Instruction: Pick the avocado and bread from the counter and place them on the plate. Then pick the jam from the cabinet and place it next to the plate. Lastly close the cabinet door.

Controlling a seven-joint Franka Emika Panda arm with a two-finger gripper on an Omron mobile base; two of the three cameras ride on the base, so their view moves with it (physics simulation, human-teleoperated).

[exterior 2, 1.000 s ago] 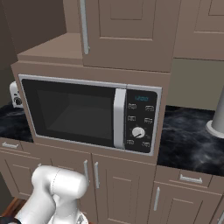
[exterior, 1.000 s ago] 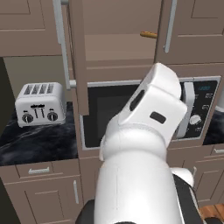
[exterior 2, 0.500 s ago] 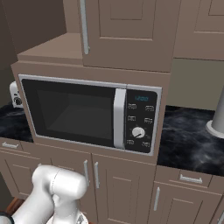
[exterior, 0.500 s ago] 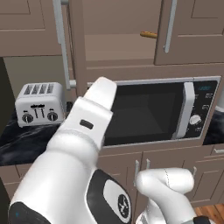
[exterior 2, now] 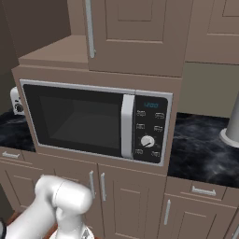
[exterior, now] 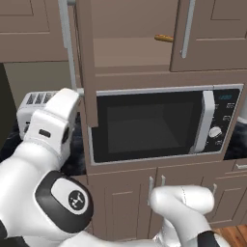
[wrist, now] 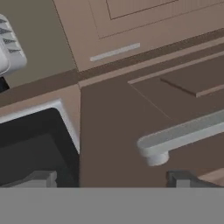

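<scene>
You're facing a black-fronted microwave (exterior 2: 98, 123) set in a brown surround, its silver handle just left of the dial panel. Above hangs the cabinet door (exterior 2: 133, 35) with its bar handle. The dark veined surface (exterior 2: 200, 154) runs off right, carrying a grey post's base (exterior 2: 232, 133) at its right edge; a toaster (exterior 2: 17, 100) peeks in far left.

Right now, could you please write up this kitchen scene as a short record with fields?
cabinet door: open, swung out toward the robot, edge-on in the left base view
door handle: long silver bar, close in front of the claw in the hand view
claw: open, holding nothing
microwave: door shut, under the cabinet
toaster: on the counter left of the microwave
counter: black stone, with a grey post to the microwave's right
</scene>
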